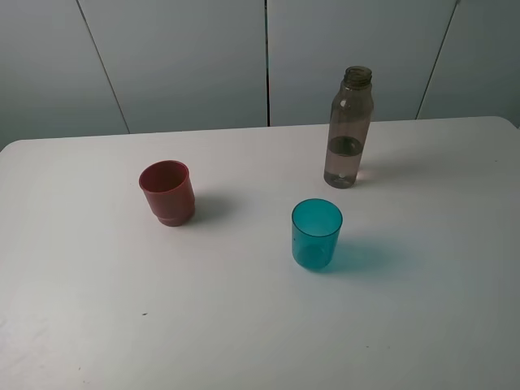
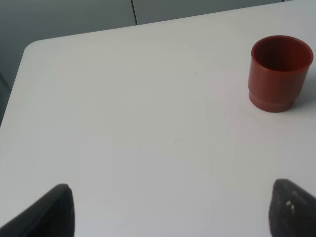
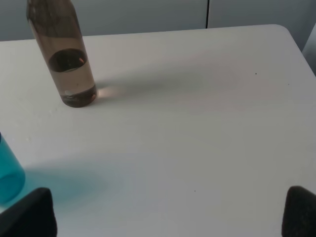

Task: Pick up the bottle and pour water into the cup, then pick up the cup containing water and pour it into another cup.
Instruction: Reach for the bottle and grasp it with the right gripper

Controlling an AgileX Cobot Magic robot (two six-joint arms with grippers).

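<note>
The smoky grey-brown bottle (image 1: 351, 128) stands upright and uncapped at the back right of the white table, partly filled with water; it also shows in the right wrist view (image 3: 63, 54). The teal cup (image 1: 316, 234) stands in front of it, near the middle; only its edge shows in the right wrist view (image 3: 9, 173). The red cup (image 1: 167, 192) stands upright to the left, and shows in the left wrist view (image 2: 279, 72). Neither arm shows in the exterior view. My left gripper (image 2: 170, 210) and right gripper (image 3: 170, 212) are open and empty, well back from the objects.
The white table (image 1: 244, 325) has rounded corners. Its far edge meets a grey panelled wall (image 1: 203, 57). The table's left edge shows in the left wrist view (image 2: 15, 89) and its right edge in the right wrist view (image 3: 296, 44).
</note>
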